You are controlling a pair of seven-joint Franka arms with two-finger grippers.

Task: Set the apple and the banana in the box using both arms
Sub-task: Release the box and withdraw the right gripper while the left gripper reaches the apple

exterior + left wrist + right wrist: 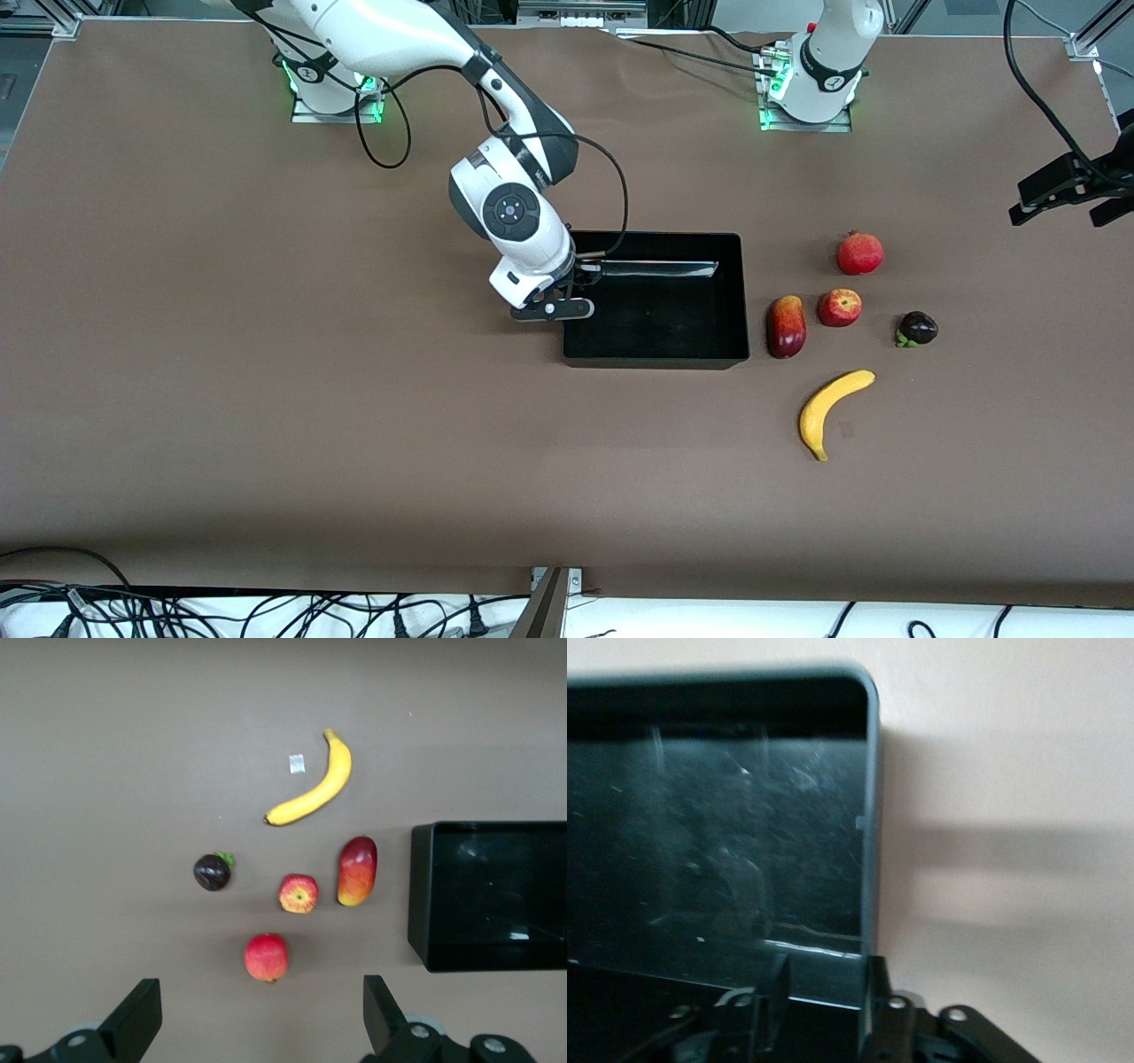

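The apple (839, 307) lies on the table beside the box's end toward the left arm's end; it also shows in the left wrist view (299, 893). The banana (831, 412) lies nearer the front camera than the apple and shows again (314, 784). The black box (656, 356) stands mid-table and holds no fruit (421, 895). My right gripper (578, 276) is low at the box's end wall (871, 815). It is open (826, 979), one finger inside the wall and one outside. My left gripper (1059, 217) is open and empty (259, 1005), high over the table by the fruits.
A plain red crowned ball (859, 252) lies farther from the front camera than the apple. An elongated red-and-orange fruit (786, 326) lies between the apple and the box. A dark purple fruit (917, 329) lies toward the left arm's end.
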